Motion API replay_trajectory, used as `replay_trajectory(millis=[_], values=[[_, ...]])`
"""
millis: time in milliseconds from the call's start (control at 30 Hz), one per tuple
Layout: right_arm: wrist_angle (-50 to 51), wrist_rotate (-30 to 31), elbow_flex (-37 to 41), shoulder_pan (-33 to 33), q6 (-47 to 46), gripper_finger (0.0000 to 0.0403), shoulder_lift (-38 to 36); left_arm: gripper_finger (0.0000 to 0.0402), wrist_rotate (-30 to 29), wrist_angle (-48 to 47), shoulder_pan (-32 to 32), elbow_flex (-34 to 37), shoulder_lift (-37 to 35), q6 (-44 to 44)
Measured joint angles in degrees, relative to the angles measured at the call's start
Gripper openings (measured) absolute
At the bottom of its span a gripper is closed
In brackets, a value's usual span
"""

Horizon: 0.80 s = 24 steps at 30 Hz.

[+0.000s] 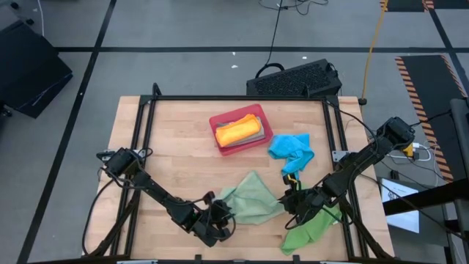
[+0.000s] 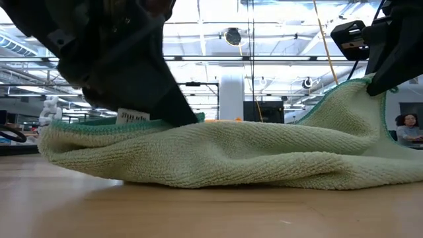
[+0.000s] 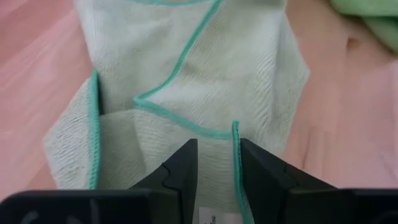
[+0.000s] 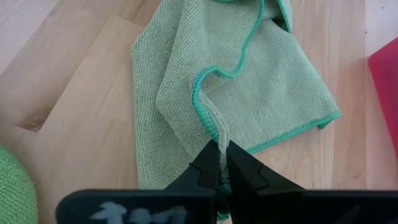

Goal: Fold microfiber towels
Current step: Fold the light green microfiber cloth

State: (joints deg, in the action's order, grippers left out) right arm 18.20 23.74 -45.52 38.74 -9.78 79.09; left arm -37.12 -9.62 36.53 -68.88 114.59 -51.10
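A sage green towel lies rumpled on the bench near its front edge, midway between the two arms. Its long axis runs across the bench from the left gripper toward the right gripper, and its far corner points toward the red tray.

The right gripper is clamped on the towel's teal-hemmed edge, the hem pinched between its fingers and lifted off the wood (the low view shows that end raised well above the rest of the cloth).

The left gripper sits over the towel's opposite end, its fingers parted by a narrow gap with the hem running up between them; whether they press the cloth cannot be told.

A bright green towel lies at the front right corner, just beside the right gripper. A bright blue towel is crumpled toward the right edge. An orange towel rests folded in the tray, toward the back edge.
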Motion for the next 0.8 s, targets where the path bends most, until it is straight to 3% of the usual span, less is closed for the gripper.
replay_trajectory(millis=[400,500,633,800], values=[[-0.2,0.0,0.0,0.0,0.1,0.0004,0.0,0.0113,3.4,2.3,-0.6,0.0,2.7,8.6],[-0.2,0.0,0.0,0.0,0.1,0.0004,0.0,0.0084,0.2,4.5,0.0,0.0,2.8,12.1],[-0.1,0.1,0.0,0.0,0.2,0.0004,0.0,0.0013,-1.7,5.2,1.2,0.0,1.7,16.4],[-0.2,4.7,0.0,-0.7,1.6,0.0004,0.0,0.0008,-5.1,3.1,1.6,0.0,-2.1,19.1]])
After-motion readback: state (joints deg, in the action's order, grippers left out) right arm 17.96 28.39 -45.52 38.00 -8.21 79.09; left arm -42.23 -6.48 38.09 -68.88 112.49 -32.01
